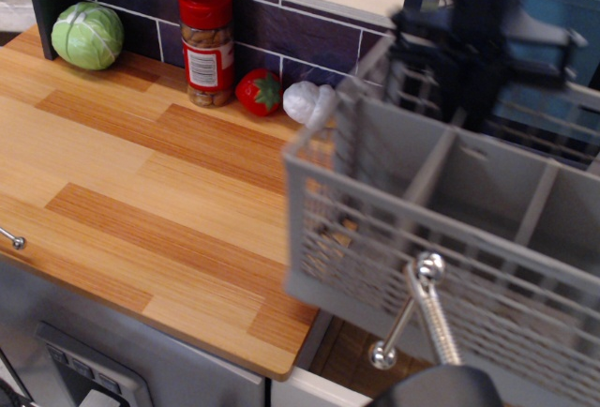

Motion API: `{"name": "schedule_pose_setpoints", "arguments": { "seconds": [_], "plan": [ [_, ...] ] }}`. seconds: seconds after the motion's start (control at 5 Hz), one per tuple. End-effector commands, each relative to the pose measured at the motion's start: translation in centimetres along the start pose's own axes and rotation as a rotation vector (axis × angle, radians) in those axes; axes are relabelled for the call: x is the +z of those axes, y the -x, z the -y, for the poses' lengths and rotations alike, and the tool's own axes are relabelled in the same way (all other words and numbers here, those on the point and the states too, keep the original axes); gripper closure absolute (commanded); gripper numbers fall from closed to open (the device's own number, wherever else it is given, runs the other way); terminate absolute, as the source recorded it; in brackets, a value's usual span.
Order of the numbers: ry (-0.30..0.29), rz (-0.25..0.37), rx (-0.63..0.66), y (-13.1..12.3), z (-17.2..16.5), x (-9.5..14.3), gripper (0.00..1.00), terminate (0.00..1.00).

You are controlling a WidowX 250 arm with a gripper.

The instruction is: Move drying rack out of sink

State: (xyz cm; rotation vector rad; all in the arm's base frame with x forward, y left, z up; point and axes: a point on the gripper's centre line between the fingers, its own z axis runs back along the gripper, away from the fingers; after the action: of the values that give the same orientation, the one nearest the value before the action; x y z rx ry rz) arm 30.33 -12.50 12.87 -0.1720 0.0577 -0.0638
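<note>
- Across the left and middle of the view runs the wooden surface (159, 191), its back right corner covered by the raised drying rack (441, 229).
- Grey and lattice-walled, the drying rack hangs in the air, tilted, overlapping the edge of the surface; it is motion-blurred and cut off at the right and bottom edges. Its divider compartments show nothing inside that I can make out.
- At the rack's far rim, the dark gripper (483, 60) is blurred; it seems clamped on that rim, but how wide the fingers stand cannot be told.
- Below the rack the sink is hidden; only a brown gap shows there.
- Close to the lens, a chrome faucet (427, 313) crosses in front of the rack.
- Along the tiled wall stand a green cabbage (86, 36), a red-lidded jar (208, 46) holding tan pieces, and a toy strawberry (259, 92).
- Half hidden behind the rack's corner is a white ice-cream toy (305, 102).
</note>
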Motion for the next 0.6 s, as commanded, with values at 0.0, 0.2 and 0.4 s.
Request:
{"name": "schedule_pose_setpoints", "arguments": {
  "seconds": [0.0,0.2,0.4],
  "plan": [
    [0.004,0.06,-0.027,0.2,-7.3,4.5,1.0,0.0],
    [-0.015,0.098,-0.019,0.7,-12.2,5.4,1.0,0.0],
    [-0.029,0.11,0.017,0.7,-16.9,7.2,1.0,0.0]
  ]
}}
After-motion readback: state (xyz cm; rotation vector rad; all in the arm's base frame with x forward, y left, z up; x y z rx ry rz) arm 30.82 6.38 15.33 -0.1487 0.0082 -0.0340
